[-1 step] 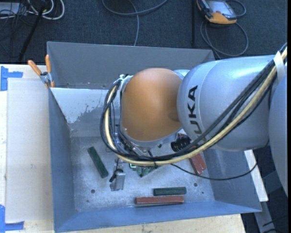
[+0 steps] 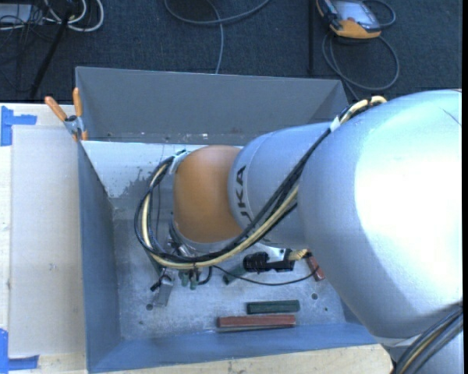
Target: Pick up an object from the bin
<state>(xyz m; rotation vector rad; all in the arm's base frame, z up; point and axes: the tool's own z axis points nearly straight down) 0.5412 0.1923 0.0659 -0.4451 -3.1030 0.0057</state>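
- 1 silver arm (image 2: 390,209) reaching in from the right, covering most of the right half of the grey bin (image 2: 101,287), with black and yellow cables (image 2: 144,220) looped along it.
- On the wrist, an orange cover (image 2: 207,193), over the middle of the bin.
- Low under that cover, the gripper (image 2: 171,277), down by the floor left of centre; mostly hidden by cover and cables, so impossible to tell whether spread, pressed together or pinching anything.
- Nearest to it: 1 black object (image 2: 267,262) with a white piece (image 2: 277,251) touching it, just right of the gripper, on the floor at the arm's lower edge.
- 1 small grey piece (image 2: 161,293) jutting out at the gripper's lower left; robot part or loose thing, cannot tell.
- 2 flat bars near the front wall, apart from the gripper: 1 dark green bar (image 2: 273,308) and 1 reddish-brown bar (image 2: 256,322) just in front of it, both parallel to that wall.
- 1 small red bit (image 2: 316,272) at the arm's edge, right of the black object.
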